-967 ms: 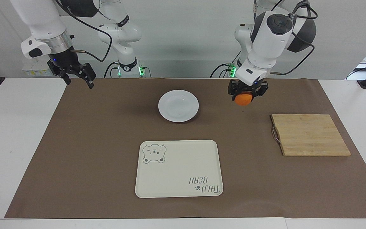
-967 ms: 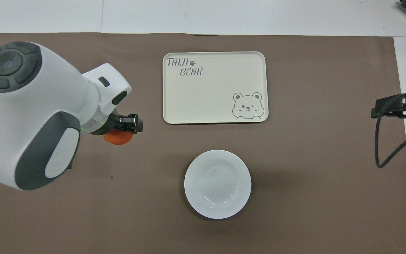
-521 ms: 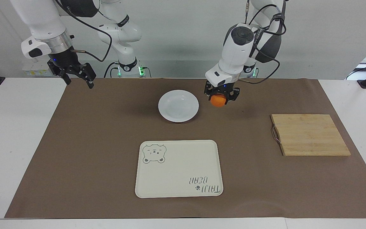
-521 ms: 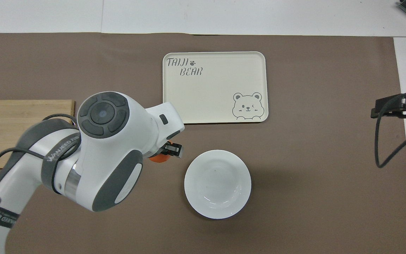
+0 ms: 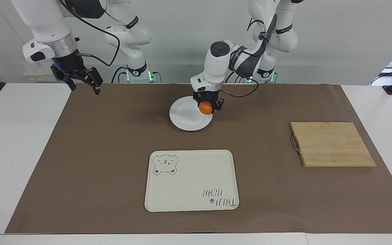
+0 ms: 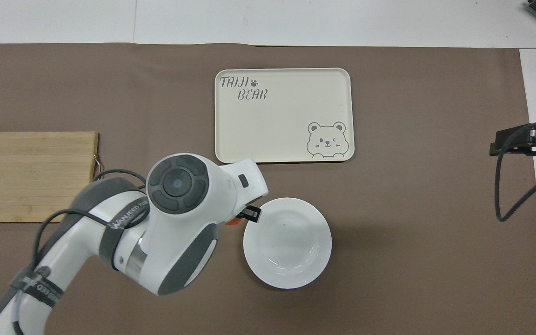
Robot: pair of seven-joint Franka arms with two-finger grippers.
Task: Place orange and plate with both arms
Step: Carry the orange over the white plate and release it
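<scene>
The orange hangs in my left gripper, which is shut on it over the rim of the plate on the side toward the left arm's end of the table. The plate is a glossy white dish lying on the brown mat, with nothing in it. In the overhead view the left arm covers most of the orange, and only a sliver shows beside the plate. My right gripper waits open and holds nothing, up over the mat's edge at the right arm's end; its black body shows at the overhead view's edge.
A cream tray with a bear drawing lies farther from the robots than the plate. A wooden cutting board lies toward the left arm's end. A brown mat covers the table.
The left arm has carried the orange from near the cutting board sideways to the plate's rim. The right arm has not moved.
</scene>
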